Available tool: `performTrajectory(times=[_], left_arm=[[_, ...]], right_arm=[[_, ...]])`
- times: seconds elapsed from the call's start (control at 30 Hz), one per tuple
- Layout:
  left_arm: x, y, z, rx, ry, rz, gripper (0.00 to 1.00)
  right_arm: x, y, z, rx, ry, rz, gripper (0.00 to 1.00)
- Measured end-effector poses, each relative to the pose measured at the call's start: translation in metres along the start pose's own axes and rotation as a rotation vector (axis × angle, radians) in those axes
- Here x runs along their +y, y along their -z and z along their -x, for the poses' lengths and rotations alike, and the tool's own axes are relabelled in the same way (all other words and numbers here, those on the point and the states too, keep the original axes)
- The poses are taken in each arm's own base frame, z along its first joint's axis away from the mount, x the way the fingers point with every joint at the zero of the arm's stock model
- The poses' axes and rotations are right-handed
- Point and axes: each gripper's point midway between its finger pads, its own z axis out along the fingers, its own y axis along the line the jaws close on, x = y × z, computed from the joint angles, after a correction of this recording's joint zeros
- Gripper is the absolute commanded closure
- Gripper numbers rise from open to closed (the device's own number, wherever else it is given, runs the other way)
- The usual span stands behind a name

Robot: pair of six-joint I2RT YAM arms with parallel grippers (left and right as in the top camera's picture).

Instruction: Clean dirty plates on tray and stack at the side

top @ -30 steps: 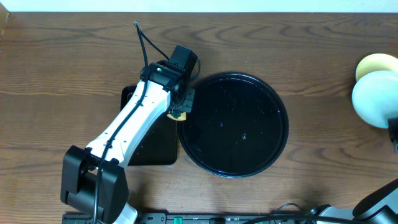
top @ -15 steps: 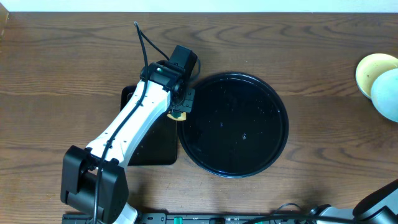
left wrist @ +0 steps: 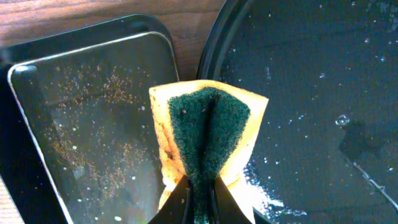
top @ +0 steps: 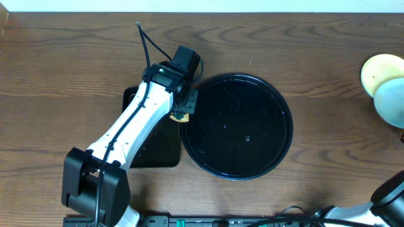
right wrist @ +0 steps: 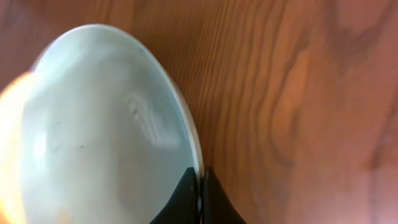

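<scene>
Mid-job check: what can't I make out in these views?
- Overhead: mint plate cut by right edge; right gripper outside frame.
- Right wrist: mint plate blurred, close-up; smears unreadable; contact with yellow plate unclear.
- Third plate: no view shows it.

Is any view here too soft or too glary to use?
Right wrist: soft throughout, the mint-green plate pinched at its rim is blurred, the wood grain smeared. Left wrist: sharp on the sponge, pale sheen across the rectangular tray. Overhead: crisp, small glints on the round tray.
</scene>
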Motion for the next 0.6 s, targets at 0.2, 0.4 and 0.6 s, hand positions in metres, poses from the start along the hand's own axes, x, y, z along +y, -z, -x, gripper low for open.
performTrajectory(times=[0.2,0.4,0.6], left_arm=[[0.0,0.0,0.0,0.0,0.0,0.0,0.91],[0.0,0.0,0.0,-0.002,0.0,0.0,0.91],[-0.001,0.0,0.004,-0.015,0.001,-0.003,0.91]], right_arm=[[0.025,-0.01,-0.009,0.014,0.042,0.023,0.98],[0.064,-0.007,0.012,-0.047,0.059,0.074,0.99],[0.079,-0.007,0.021,-0.077,0.066,0.084,0.95]])
